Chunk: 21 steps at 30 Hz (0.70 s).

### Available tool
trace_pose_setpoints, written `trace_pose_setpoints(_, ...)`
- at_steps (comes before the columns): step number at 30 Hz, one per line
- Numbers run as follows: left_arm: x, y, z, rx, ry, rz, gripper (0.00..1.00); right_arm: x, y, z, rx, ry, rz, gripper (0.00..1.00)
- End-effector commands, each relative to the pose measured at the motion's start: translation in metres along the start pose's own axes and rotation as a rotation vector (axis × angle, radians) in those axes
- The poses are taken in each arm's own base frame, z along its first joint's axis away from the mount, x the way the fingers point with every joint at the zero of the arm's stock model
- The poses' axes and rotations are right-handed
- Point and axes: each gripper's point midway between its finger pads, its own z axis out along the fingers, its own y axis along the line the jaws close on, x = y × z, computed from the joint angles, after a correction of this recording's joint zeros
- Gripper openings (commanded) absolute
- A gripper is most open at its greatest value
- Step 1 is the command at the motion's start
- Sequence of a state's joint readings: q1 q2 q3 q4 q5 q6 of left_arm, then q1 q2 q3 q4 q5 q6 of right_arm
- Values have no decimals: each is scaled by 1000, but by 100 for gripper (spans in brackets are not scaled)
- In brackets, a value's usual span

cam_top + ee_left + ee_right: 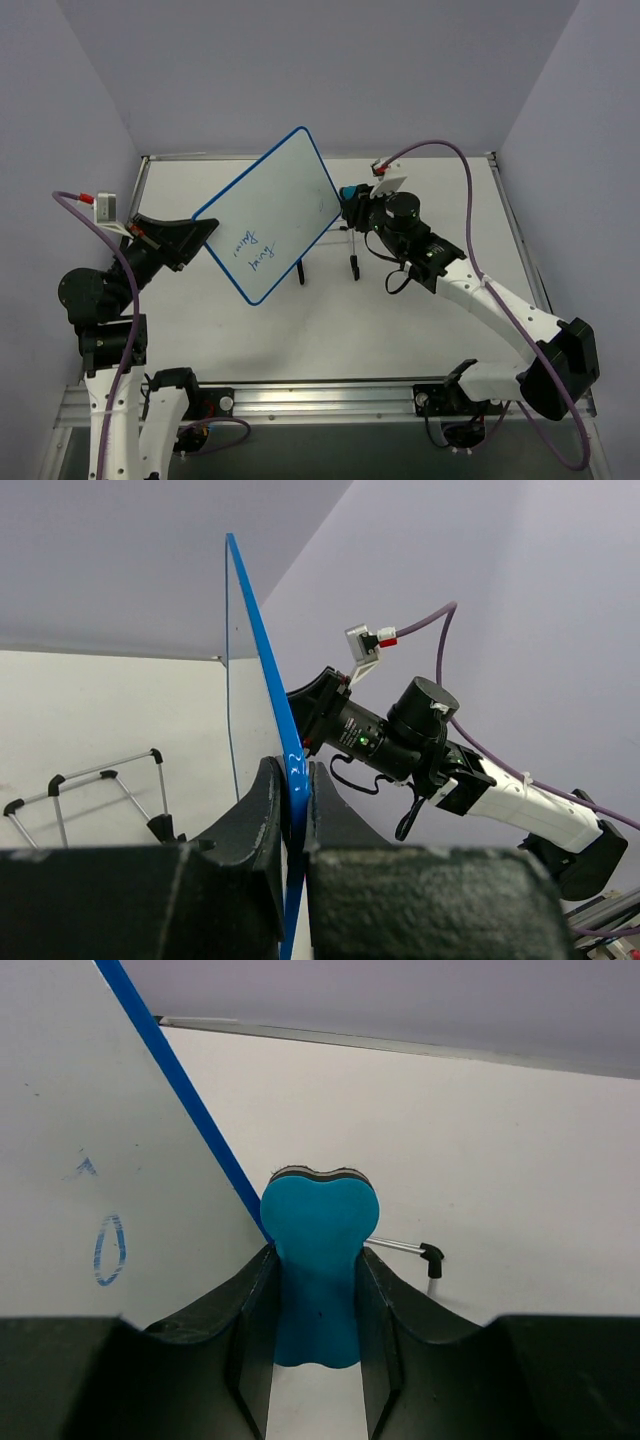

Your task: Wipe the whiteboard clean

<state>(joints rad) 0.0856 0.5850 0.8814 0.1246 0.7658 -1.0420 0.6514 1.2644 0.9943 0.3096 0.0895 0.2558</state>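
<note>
While top view shows the whiteboard [268,212] up off the table [450,200], tilted and sitting between the two arms, only the wrist cams confirm the grips. Left gripper [293,780]: jaws clamped on the board's blue frame, near its left corner as seen from above. Left wrist cam sees the board edge-on, so it shows no writing. Right gripper [318,1275]: jaws closed on a teal eraser [318,1245], upright between the fingers, its top right at the board's blue frame. Touching or just beside, can't tell from the right wrist cam. From above, the eraser is only a teal spot at the board's right edge. Top view has two rows of blue handwriting [250,250] at the board's lower end, and the rest of the face reads plain white but for a faint loop near the right corner. Right wrist cam picks up something else: a small blue loop [108,1250] with a fainter mark above it on the white face, only faint from above. Silver wire stand [352,262] is on the table behind the board. Top view gives its feet and part of its rails, while the left wrist cam shows its thin rails with black tips, apart from the board.
</note>
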Motion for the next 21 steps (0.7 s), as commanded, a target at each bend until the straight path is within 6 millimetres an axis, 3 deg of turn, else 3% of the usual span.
trace_pose_setpoints(1, 0, -94, -22, 291, 52, 16, 2, 10, 35, 0, -156, 48, 9, 0)
trace_pose_setpoints(6, 0, -87, -19, 274, 45, -2, 2, -5, 79, -10, -257, 17, 10, 0)
trace_pose_setpoints(9, 0, -84, -18, 265, 44, -11, 2, -13, 110, -25, -311, -13, 1, 0)
trace_pose_setpoints(11, -1, -84, -18, 263, 41, -14, 2, -15, 117, -28, -327, -16, -6, 0)
trace_pose_setpoints(18, -1, -86, -19, 261, 41, 0, 2, -16, 106, -17, -243, -23, -52, 0)
trace_pose_setpoints(21, -3, -77, -17, 201, 23, -3, 2, -16, 113, -16, -284, -47, -41, 0)
